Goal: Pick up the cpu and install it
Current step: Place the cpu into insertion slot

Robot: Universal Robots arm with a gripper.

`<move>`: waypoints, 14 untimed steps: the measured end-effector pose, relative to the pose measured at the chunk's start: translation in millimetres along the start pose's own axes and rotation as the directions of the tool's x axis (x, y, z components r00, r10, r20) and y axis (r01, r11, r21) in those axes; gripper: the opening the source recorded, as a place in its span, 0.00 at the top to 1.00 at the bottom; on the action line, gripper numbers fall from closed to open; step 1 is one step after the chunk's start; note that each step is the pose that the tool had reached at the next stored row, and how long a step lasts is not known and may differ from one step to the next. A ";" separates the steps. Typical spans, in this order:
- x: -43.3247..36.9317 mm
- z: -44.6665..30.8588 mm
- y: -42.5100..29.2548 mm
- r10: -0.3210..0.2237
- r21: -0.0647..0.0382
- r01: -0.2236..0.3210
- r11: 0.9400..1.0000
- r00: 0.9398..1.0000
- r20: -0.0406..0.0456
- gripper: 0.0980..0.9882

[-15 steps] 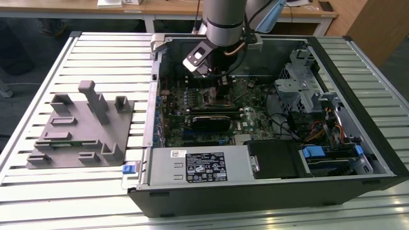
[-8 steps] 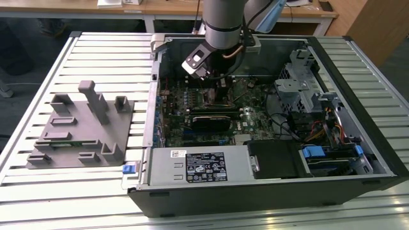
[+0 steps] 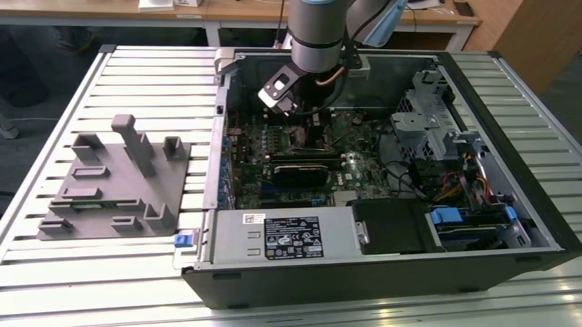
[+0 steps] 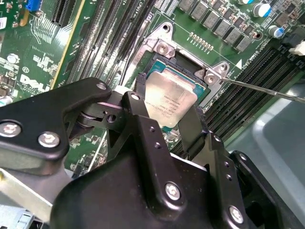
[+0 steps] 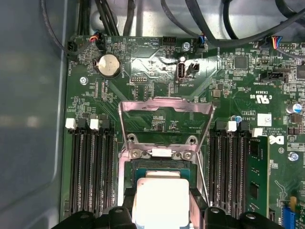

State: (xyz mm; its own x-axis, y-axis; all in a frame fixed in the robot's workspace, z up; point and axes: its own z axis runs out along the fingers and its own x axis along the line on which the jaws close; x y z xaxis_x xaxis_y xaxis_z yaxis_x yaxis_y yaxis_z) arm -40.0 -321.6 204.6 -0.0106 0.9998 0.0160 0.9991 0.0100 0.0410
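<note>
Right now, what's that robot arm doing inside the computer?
The arm's gripper is pinching the cpu by its edges, right over the open socket on the green motherboard. The socket's metal frame is flipped up out of the way. I can't tell whether the cpu sits fully in yet.

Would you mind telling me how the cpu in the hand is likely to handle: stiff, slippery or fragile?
The cpu is a thin flat plate with a metal top, so probably stiff and light. That smooth top looks slippery, so the hand gripping its edges seems sensible. Over the socket, a nudge could skew it.
</note>
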 end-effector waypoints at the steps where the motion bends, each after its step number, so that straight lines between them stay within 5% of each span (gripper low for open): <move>1: 0.2 0.7 -0.1 0.000 0.000 0.000 1.000 1.000 0.000 0.52; 14: 2.5 7.3 0.0 0.000 0.000 0.000 1.000 1.000 0.000 0.52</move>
State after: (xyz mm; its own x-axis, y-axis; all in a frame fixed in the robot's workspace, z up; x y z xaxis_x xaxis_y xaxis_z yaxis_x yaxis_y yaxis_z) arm -39.8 -319.0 197.3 -0.0104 0.9998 0.0158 0.9991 0.0098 0.0408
